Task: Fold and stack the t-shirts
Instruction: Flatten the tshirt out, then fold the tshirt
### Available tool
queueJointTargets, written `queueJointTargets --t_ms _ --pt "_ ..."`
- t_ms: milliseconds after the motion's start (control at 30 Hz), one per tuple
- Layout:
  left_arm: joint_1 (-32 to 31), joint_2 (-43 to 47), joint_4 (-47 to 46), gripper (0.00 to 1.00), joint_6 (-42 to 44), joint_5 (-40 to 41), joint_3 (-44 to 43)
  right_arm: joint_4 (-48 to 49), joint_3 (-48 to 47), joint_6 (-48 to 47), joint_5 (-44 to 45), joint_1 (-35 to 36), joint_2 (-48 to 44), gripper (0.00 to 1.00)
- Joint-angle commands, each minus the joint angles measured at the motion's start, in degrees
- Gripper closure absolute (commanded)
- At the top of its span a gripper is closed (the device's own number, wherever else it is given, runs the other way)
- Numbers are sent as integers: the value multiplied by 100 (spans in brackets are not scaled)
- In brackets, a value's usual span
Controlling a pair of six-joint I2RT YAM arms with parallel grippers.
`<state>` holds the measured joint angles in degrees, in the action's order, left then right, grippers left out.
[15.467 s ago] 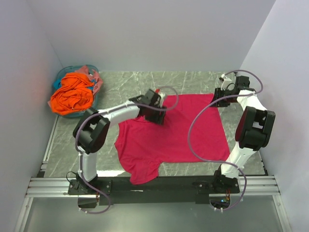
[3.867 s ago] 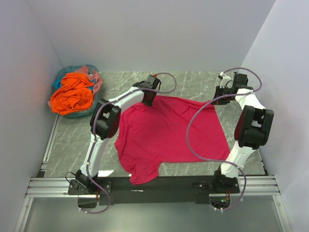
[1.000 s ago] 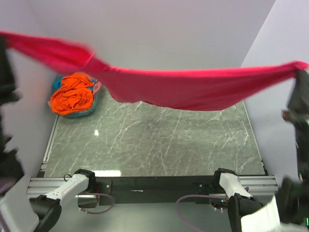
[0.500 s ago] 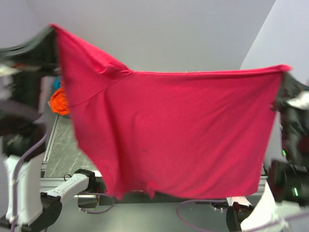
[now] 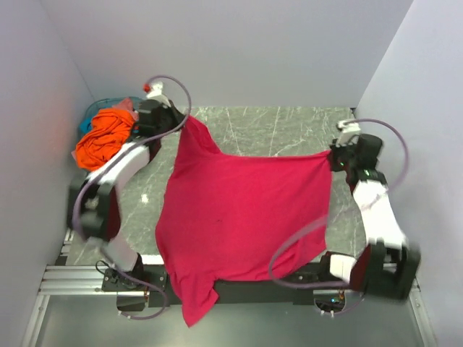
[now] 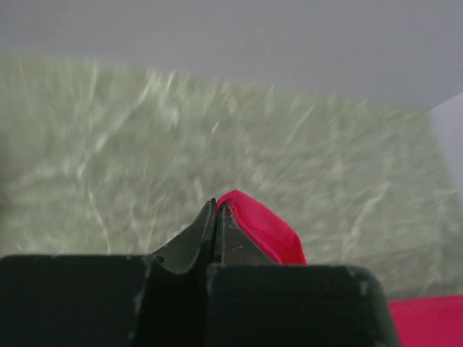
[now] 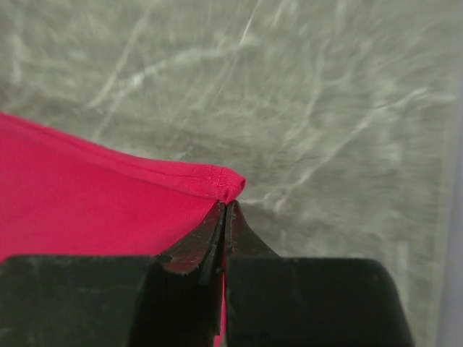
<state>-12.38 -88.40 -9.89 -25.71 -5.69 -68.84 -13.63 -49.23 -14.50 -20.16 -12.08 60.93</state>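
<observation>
Two far corners of the crimson-pink t-shirt (image 5: 242, 217) are gripped, one by each arm. The left gripper (image 5: 181, 123) is seen at the far left of the marble table (image 5: 282, 126), near the teal basket (image 5: 87, 123). Its fingers (image 6: 192, 240) are pressed together on a bunched fold of the red cloth, and in the left wrist view that fold is seen poking out just past the tips. The right gripper (image 5: 335, 155) is seen at the far right of the table, close to the side wall. Its fingers (image 7: 192, 249) are clamped on a hemmed corner, whose stitched edge is shown running away to the left in the right wrist view.

Between the two grips the far edge of the shirt is stretched, higher at the left end and sagging towards the right. From there the cloth is spread broadly over the middle of the table towards the arm bases. At the near edge a narrower tail of the shirt is draped over the metal frame (image 5: 65, 278), left of centre. The whole body does not lie flat on the marble, as the far edge is held up above it.

The bright orange t-shirt (image 5: 105, 141) is left crumpled in the basket, spilling over its rim. A small patch of the salmon-pink t-shirt (image 5: 132, 103) is seen behind it, and neither is touched by a gripper. Some blur is shown on the right arm.
</observation>
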Motion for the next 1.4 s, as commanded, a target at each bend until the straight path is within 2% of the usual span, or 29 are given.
queueJointTargets --t_ms 0,33,133,200,300,533,767,1033,1167,1367 --pt "236 -1307 -67 100 -407 -397 -672 1231 -434 -158 108 231 1537 100" --pt "280 -2077 91 100 -486 -624 -1284 1170 -673 -176 161 302 1928 100" --pt "412 -3240 838 100 -820 -784 -2500 713 -1684 -141 337 320 3221 100" --pt "438 -3621 1346 100 -918 -793 -3019 502 -2219 -132 416 320 3783 100" --pt "509 -4053 1551 100 -1006 -802 -3670 335 -2712 -141 601 320 4241 100" --pt "684 -4387 1447 100 -1023 -1153 -4128 229 -3206 -97 707 320 4691 100" --pt "720 -4221 1121 100 -918 -1549 -4375 159 -3514 0 557 320 4805 100" --pt "843 -3878 690 100 -1067 -1540 -4164 36 -3804 97 408 329 5017 100" --pt "851 -3957 778 100 -1067 -1934 -4348 27 -3804 132 373 329 5026 100" --pt "851 -3711 752 100 -901 -2234 -3945 35 -3673 149 259 329 4947 100"
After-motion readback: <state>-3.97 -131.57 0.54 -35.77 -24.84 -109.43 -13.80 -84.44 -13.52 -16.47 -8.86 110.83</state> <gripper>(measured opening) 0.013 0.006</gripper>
